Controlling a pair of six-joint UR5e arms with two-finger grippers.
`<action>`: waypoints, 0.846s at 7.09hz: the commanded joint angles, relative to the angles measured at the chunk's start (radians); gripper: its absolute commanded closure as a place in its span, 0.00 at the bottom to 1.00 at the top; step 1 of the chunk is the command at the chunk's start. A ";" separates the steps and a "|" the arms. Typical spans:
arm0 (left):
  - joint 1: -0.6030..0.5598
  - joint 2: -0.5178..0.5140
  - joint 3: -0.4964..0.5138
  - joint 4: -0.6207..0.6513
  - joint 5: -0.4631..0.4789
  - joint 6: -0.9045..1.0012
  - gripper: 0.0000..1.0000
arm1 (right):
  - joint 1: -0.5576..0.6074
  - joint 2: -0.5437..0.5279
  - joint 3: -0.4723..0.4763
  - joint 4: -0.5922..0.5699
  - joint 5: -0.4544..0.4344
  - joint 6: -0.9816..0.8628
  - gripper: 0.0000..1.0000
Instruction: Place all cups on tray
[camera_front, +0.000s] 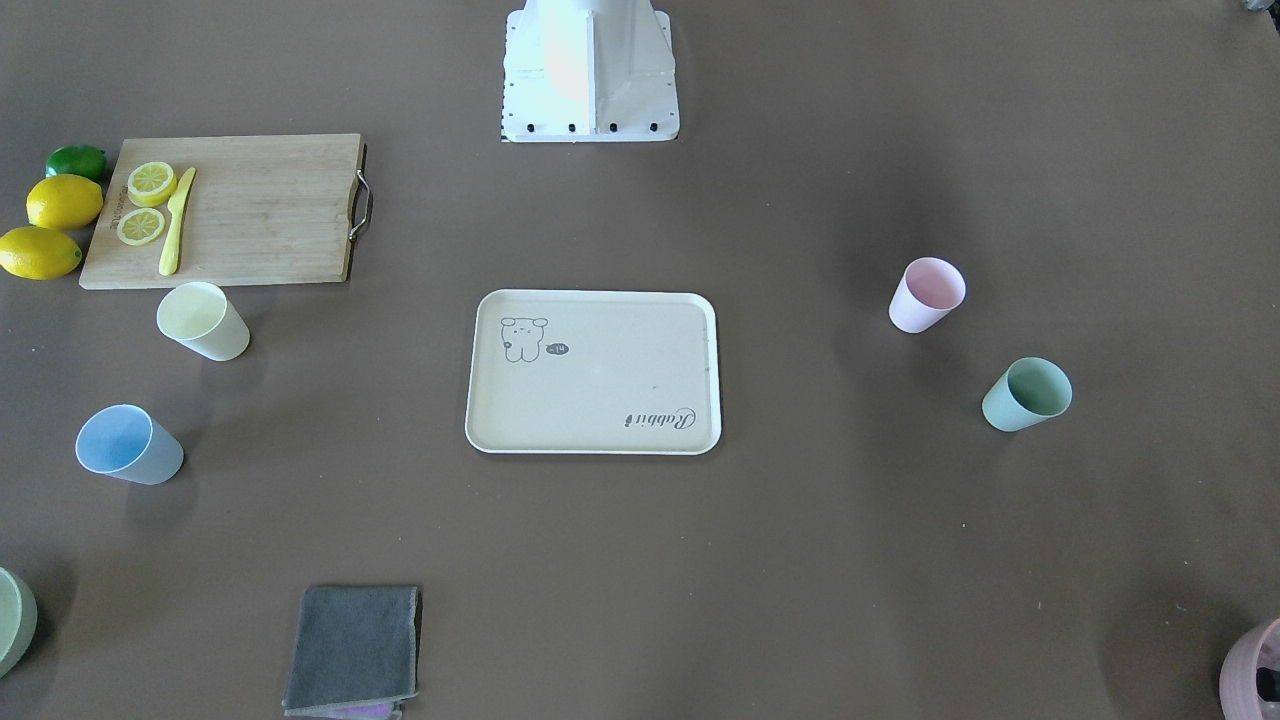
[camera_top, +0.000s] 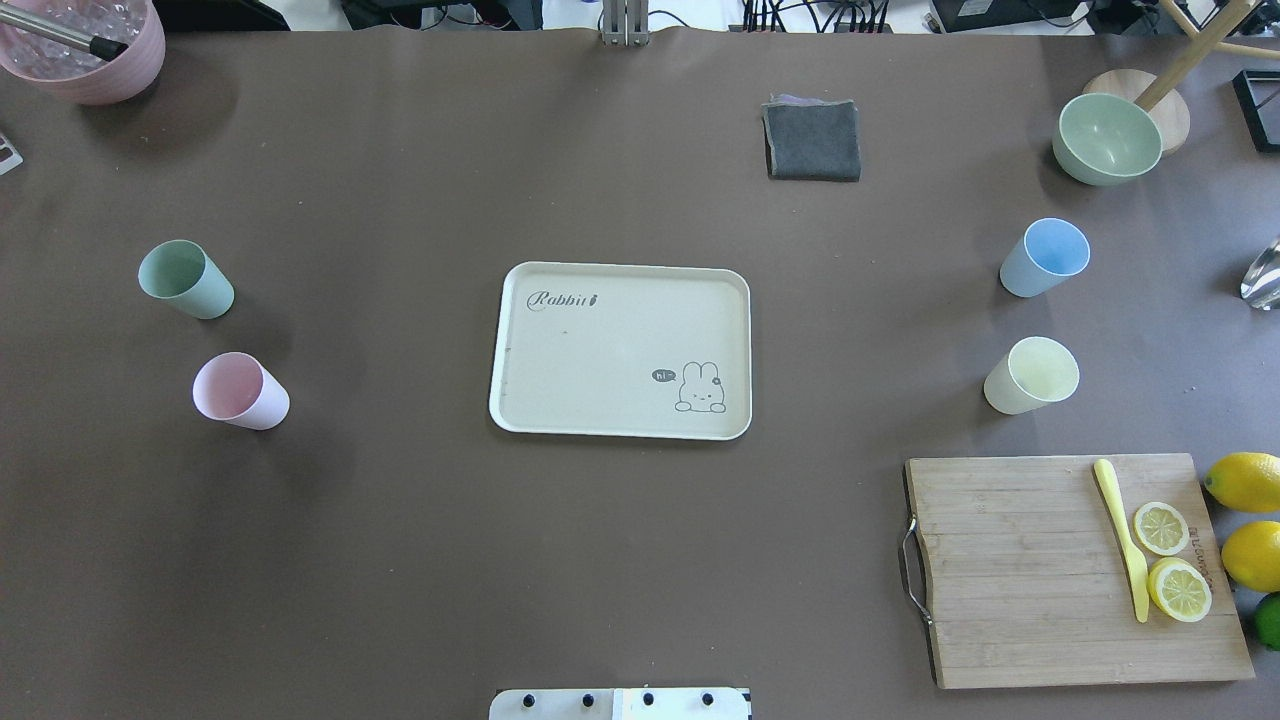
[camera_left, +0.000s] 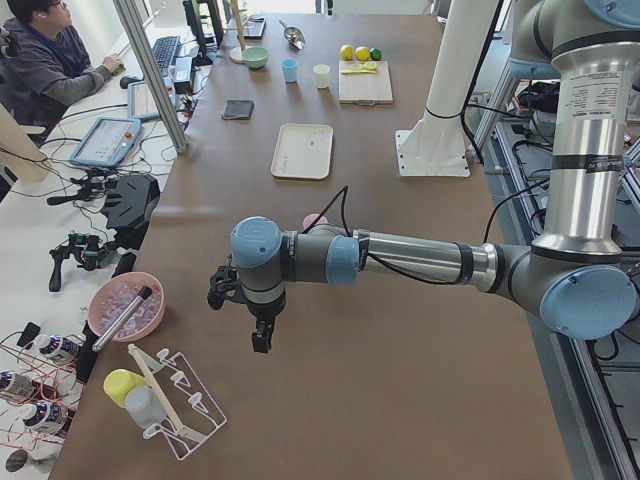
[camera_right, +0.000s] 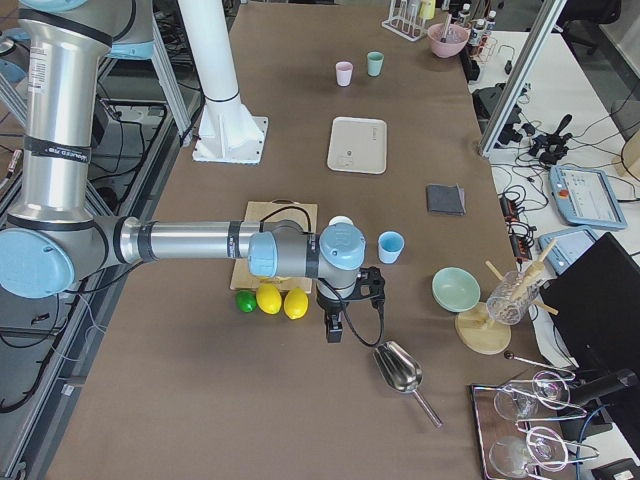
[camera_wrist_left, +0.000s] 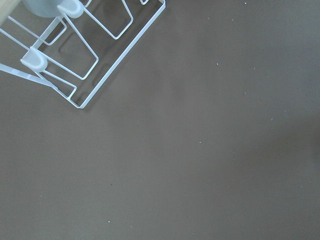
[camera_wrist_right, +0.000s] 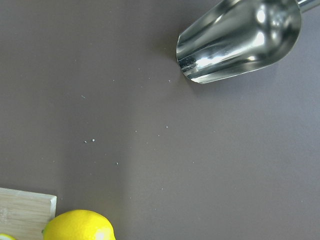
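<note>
The cream tray (camera_front: 600, 385) lies bare at the table's middle, also in the overhead view (camera_top: 610, 345). Several cups stand on the table off the tray: a pink cup (camera_top: 240, 391) and a green cup (camera_top: 185, 279) on the robot's left, a blue cup (camera_top: 1044, 257) and a pale yellow cup (camera_top: 1031, 375) on its right. My left gripper (camera_left: 260, 340) hangs over the table's left end, far from the cups. My right gripper (camera_right: 335, 328) hangs over the right end beside the lemons. Both show only in side views, so I cannot tell if they are open or shut.
A wooden cutting board (camera_top: 1070, 570) with lemon slices and a yellow knife, whole lemons (camera_top: 1245, 480), a grey cloth (camera_top: 812, 140), a green bowl (camera_top: 1105, 138), a pink bowl (camera_top: 85, 45), a metal scoop (camera_wrist_right: 240, 37) and a wire rack (camera_wrist_left: 75, 55) are on the table.
</note>
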 joint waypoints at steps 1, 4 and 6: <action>0.002 -0.001 -0.010 -0.001 0.000 0.006 0.02 | -0.001 0.001 -0.002 0.000 0.001 -0.003 0.00; 0.002 0.011 -0.076 -0.002 0.000 0.006 0.02 | 0.001 0.001 0.001 0.002 0.005 0.000 0.00; 0.003 -0.004 -0.112 -0.001 0.000 0.005 0.02 | 0.001 0.016 0.061 0.002 0.005 0.011 0.00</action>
